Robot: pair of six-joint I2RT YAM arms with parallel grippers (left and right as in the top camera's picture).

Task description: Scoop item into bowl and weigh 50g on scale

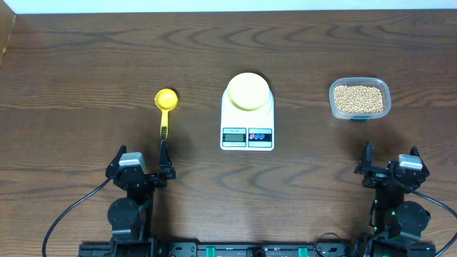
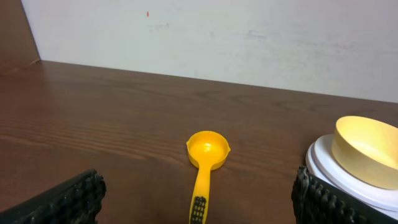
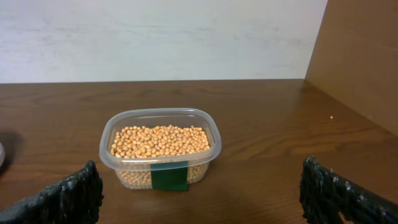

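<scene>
Tan beans (image 1: 359,100) are lying unscooped in their tub (image 1: 388,87), the empty bowl (image 1: 248,91) is sitting on the scale (image 1: 265,118), the scoop (image 1: 165,107) is lying untouched, and the left pincer (image 1: 141,154) and right pincer (image 1: 391,153) are hovering spread, empty.

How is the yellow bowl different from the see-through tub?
The bowl is round and pale yellow; the tub is clear and boxy with rounded corners and a green label. The bowl looks empty; the tub is full of beans. The bowl sits on the scale; the tub sits straight on the table. Both are open on top, with no lid.
</scene>
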